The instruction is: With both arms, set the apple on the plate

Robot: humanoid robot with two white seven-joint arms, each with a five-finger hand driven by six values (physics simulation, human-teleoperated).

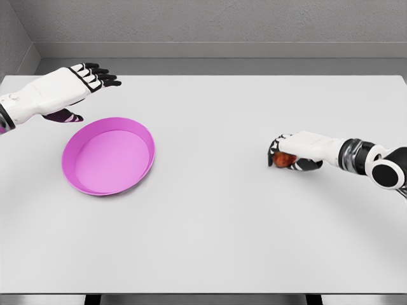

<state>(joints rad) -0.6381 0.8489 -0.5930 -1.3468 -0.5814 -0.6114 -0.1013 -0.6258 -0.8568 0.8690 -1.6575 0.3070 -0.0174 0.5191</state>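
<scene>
A pink plate [109, 156] lies on the left half of the white table [210, 210]. My left hand [89, 79] hovers above and behind the plate's far left side, fingers spread and holding nothing. At the right, my right hand [287, 155] is curled over a red apple [283, 160] that rests on the table. Only a small part of the apple shows beneath the palm and dark fingers. The apple sits well to the right of the plate.
Behind the table's far edge stands a grey wall [210, 25]. The table's front edge runs along the bottom of the view.
</scene>
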